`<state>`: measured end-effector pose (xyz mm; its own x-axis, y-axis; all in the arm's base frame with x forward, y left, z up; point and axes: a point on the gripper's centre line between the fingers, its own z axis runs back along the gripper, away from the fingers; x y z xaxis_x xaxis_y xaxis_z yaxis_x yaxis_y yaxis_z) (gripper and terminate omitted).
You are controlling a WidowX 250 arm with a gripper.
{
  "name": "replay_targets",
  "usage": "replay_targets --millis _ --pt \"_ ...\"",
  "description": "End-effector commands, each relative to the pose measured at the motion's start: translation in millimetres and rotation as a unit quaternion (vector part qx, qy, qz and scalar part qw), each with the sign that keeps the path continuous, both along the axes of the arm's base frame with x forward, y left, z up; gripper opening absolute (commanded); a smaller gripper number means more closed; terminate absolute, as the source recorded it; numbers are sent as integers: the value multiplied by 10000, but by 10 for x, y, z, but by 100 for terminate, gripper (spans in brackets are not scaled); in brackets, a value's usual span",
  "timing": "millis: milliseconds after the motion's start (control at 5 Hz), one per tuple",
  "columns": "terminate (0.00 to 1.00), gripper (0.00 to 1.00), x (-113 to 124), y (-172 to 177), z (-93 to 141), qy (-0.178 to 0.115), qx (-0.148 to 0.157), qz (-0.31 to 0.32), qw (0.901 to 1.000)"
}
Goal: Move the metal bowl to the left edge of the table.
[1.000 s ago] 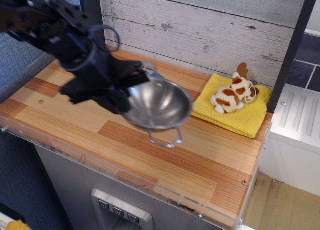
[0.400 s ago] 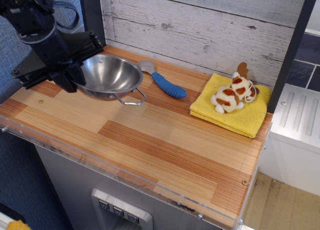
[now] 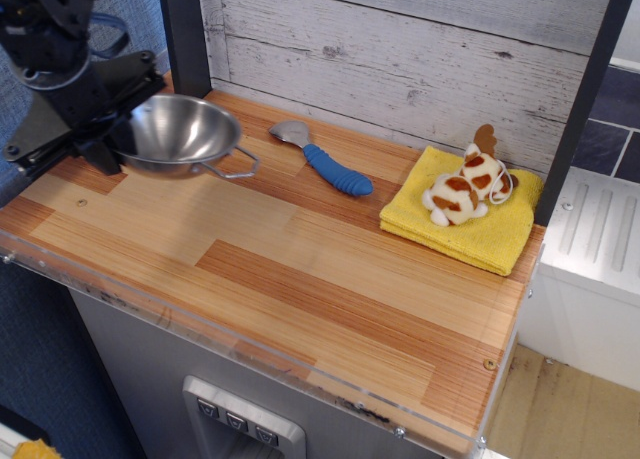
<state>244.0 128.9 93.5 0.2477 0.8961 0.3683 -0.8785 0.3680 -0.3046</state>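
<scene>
The metal bowl (image 3: pixel 180 134) is shiny and round, with a thin wire loop handle showing on its right side. It is at the far left of the wood-plank table (image 3: pixel 300 279), near the back left corner; I cannot tell whether it rests on the wood or hangs just above it. My black gripper (image 3: pixel 110 139) is shut on the bowl's left rim, with the arm rising to the upper left. The fingertips partly hide the bowl.
A blue-handled metal spoon (image 3: pixel 325 161) lies right of the bowl near the back wall. A yellow cloth (image 3: pixel 470 229) with a small brown-and-white plush toy (image 3: pixel 465 191) lies at the back right. A clear acrylic strip (image 3: pixel 250 349) lines the front edge.
The gripper has carried the bowl from the table's middle to the far left. The spoon, hidden before, now shows. Cloth and toy have not moved.
</scene>
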Motion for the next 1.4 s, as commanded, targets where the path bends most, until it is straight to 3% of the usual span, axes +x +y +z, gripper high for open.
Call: replay_targets --millis 0,200,600,1200 --pt "0 0 -41 257 7 -381 238 698 9965" --pt "0 0 37 511 -97 -592 187 981 9932" --pt "0 0 224 443 -367 -788 153 1066 9910" --pt "0 0 319 239 -617 -739 85 1030 9919"
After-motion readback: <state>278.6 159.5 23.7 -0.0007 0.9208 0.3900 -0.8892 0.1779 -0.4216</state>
